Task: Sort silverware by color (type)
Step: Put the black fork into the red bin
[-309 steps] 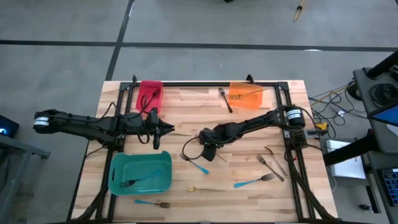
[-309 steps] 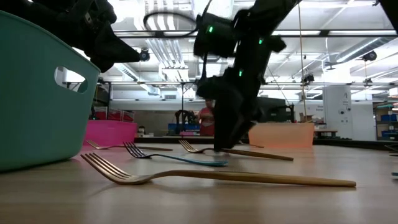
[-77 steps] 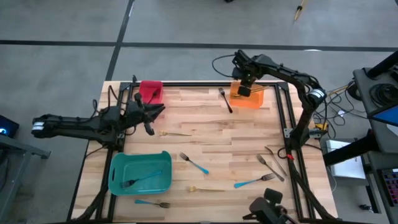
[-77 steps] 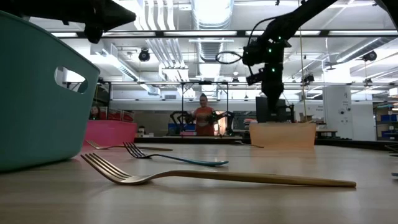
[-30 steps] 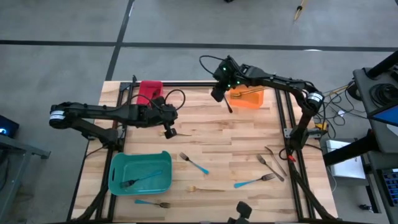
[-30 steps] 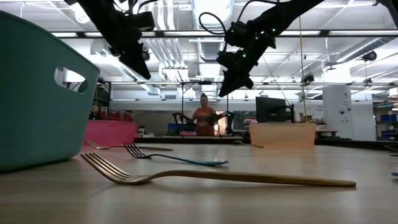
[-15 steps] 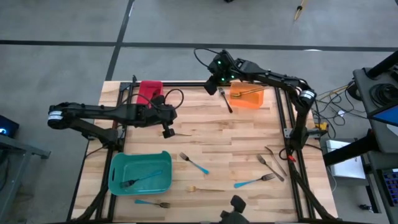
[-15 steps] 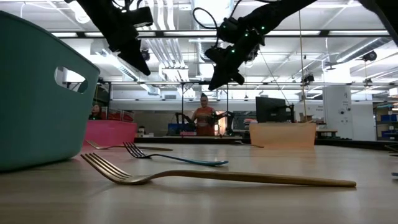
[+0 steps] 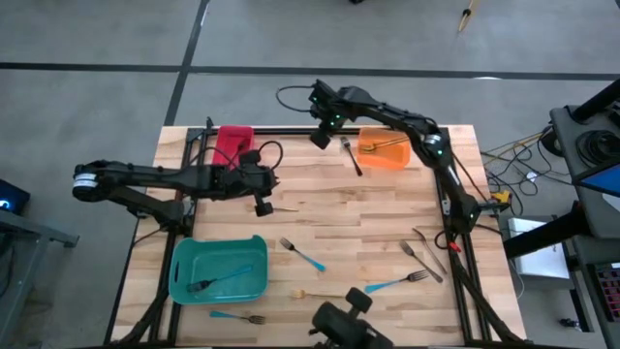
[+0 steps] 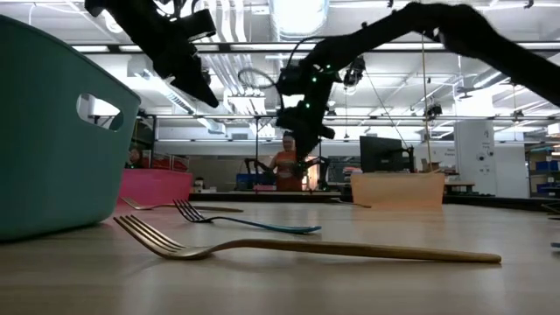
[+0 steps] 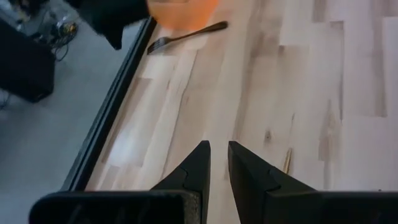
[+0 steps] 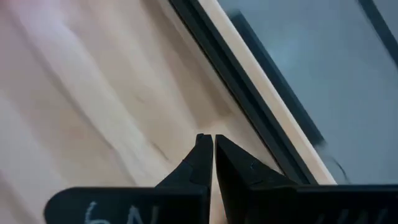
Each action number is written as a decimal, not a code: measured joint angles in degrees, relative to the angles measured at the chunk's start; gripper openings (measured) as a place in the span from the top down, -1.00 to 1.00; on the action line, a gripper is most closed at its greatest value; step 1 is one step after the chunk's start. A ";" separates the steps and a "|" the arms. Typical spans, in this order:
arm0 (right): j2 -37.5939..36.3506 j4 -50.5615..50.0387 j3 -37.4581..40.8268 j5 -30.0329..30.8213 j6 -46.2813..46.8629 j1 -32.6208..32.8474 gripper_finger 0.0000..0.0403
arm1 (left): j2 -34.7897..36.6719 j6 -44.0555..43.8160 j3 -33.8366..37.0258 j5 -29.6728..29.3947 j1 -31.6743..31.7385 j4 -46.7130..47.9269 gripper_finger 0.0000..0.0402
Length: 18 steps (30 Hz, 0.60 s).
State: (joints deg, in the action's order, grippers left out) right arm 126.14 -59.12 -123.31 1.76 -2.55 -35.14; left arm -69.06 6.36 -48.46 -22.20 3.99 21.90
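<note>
Here my left fingers (image 9: 261, 206), nearly closed and empty, hover over a gold fork (image 9: 282, 207) on the tabletop (image 9: 387, 213), probably to claim it, while my right fingers (image 9: 317, 141), pinched shut on nothing, hang near the dark fork (image 9: 351, 156).
</note>
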 joint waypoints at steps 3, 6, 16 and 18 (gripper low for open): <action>2.73 -5.86 -3.65 3.93 -0.13 -0.07 0.95 | 0.06 2.23 1.49 4.04 0.02 -3.43 0.81; 3.82 -8.32 -5.15 6.48 -0.30 -0.35 0.95 | 0.53 4.57 3.16 7.12 0.02 -7.18 0.81; 4.01 -8.59 -5.72 7.40 -0.68 -2.63 0.95 | 5.21 5.30 7.42 8.23 0.04 -10.47 0.81; 4.01 -8.40 -5.69 7.40 -0.68 -3.21 0.95 | 6.67 5.19 8.39 8.22 0.11 -11.07 0.81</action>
State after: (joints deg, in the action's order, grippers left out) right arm 130.15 -67.52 -129.00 9.16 -3.22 -38.35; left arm -62.38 11.55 -40.07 -13.98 4.10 10.83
